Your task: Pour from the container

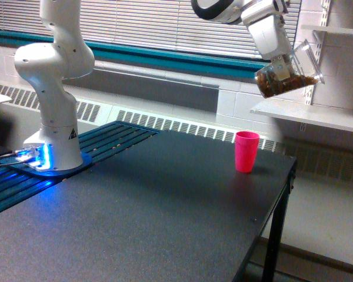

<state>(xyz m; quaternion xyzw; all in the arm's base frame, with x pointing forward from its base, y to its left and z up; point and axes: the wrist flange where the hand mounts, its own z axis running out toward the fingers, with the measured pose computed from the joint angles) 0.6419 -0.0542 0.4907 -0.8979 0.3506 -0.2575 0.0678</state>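
Currently hand (280, 59) is clamped on container (288, 76), held high, tilted, brown contents inside, well above and to the exterior view's right of pink cup (246, 151) on surface (165, 205). Pre-pour; next needs alignment over cup.

A pink cup (246, 151) stands upright on the dark table (153, 205), before a white shelf (317, 117).

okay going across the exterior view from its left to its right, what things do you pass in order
Robot arm base on the blue-lit mount → pink cup standing on the black table → clear container of brown contents, held tilted up high in the gripper, to the exterior view's right of the cup.
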